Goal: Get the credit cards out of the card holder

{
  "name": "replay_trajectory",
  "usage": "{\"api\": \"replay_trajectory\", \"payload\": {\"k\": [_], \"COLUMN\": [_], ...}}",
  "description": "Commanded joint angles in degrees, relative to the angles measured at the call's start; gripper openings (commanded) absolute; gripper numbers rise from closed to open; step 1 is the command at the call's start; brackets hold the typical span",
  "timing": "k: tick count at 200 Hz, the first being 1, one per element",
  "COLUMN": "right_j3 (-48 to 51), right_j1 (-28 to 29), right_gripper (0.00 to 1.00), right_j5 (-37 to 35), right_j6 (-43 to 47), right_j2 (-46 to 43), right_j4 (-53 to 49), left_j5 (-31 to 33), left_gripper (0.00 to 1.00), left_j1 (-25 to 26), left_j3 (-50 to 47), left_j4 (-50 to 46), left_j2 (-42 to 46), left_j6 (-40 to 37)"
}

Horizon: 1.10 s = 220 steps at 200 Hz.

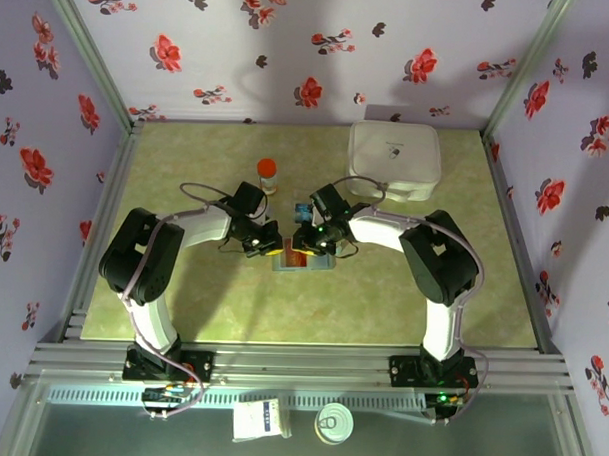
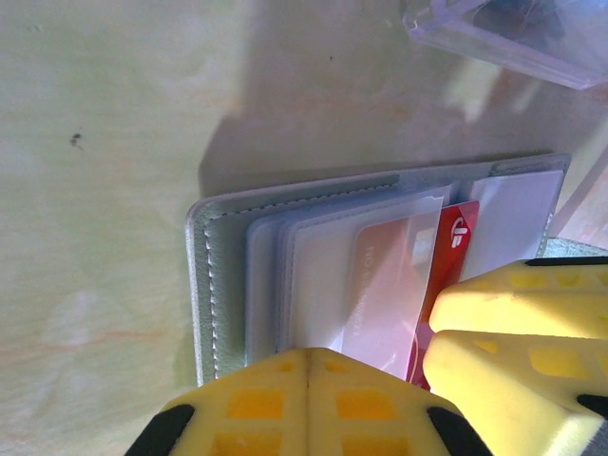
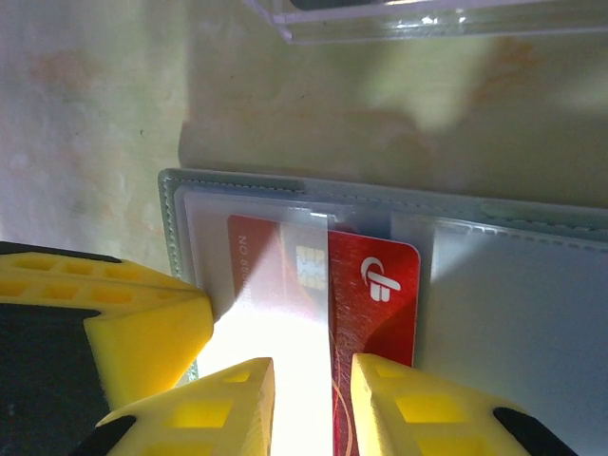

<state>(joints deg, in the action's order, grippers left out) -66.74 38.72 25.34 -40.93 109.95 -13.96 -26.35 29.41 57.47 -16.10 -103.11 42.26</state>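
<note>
Flowered wallpaper closes round a pale green bench [image 1: 182,304], and both arms lean in to meet at its middle. At the left hand [image 2: 306,370] the yellow fingers are pressed fully together with nothing between them. They sit low over the near edge of the card holder [image 2: 204,285], seemingly to pin it down, though any contact is hidden beneath them. The right hand [image 3: 313,372] stands narrowly parted, its fingers either side of the near edge of the red card [image 3: 375,275]. Whether the pads bite the card I cannot tell. That card lies half out of a clear sleeve [image 2: 313,275] in the opened grey-green holder, its logo corner bare and its chip end under the film. The holder lies flat at the centre of the bench, between the two hands.

The step in hand looks like drawing this card free. To do it well, the right hand should close on bare plastic only, clear of the sleeve's lip. It should then slide the card out flat along the pocket rather than lift it, while the left hand bears down so the holder does not trail after. Pinching film along with card would likely drag the whole wallet.

Farther off, a clear plastic case [image 3: 427,19] lies just beyond the holder. An orange-capped bottle [image 1: 267,173] stands at the back just left of centre, and a white zip case [image 1: 392,161] sits at the back right of centre.
</note>
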Motion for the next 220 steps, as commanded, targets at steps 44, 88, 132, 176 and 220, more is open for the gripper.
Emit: {"api": "replay_trajectory", "payload": {"k": [44, 88, 132, 176, 220], "right_j3": [1.4, 3.5, 4.7, 4.8, 5.5], "right_j1": [0.0, -0.8, -1.5, -1.9, -2.1], "right_gripper": [0.29, 0.30, 0.32, 0.32, 0.32], "right_j5": [-0.8, 0.2, 0.8, 1.4, 1.9], "right_j6": [-0.4, -3.4, -3.9, -3.8, -4.1], "right_j2": [-4.9, -4.3, -3.8, -1.8, 0.1], "right_j4": [0.8, 3.9, 4.5, 4.6, 5.9], "left_j5": [2.4, 3.1, 2.8, 4.8, 5.9], "left_gripper": [0.00, 0.00, 0.00, 0.00, 0.00], "left_j1": [-0.1, 1.3, 3.4, 3.5, 3.5], "left_j3": [1.8, 2.9, 3.8, 4.3, 2.9], "left_j4": [-3.5, -5.6, -6.6, -8.4, -7.6], "left_j2": [3.2, 4.0, 1.2, -1.2, -0.8], "left_j6": [-1.9, -2.4, -3.2, -4.4, -3.8]}}
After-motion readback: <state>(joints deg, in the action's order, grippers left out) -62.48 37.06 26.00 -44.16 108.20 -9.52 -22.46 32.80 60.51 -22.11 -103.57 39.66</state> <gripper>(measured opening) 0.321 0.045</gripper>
